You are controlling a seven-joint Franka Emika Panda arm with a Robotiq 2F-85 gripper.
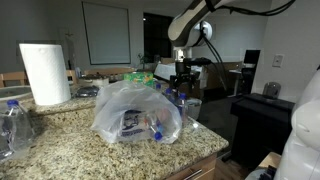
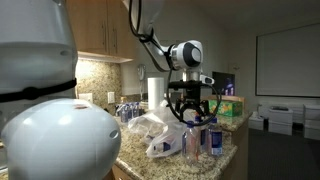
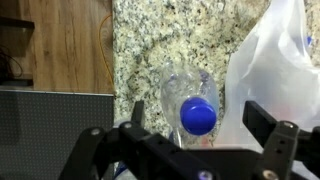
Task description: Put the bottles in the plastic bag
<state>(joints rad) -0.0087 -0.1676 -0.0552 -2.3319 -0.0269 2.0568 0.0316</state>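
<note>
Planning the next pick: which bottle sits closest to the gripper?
The blue-capped bottle beneath the open fingers, beside the bag; other bottles are farther off.

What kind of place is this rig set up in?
Likely an office or lab kitchenette: granite counter, wooden cabinets, paper towel roll, plus what looks like a whiteboard.

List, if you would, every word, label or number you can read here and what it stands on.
No text is legible.
Blue logo on the plastic bag: too blurred to read.
Labels on the bottles: too small to read.
</note>
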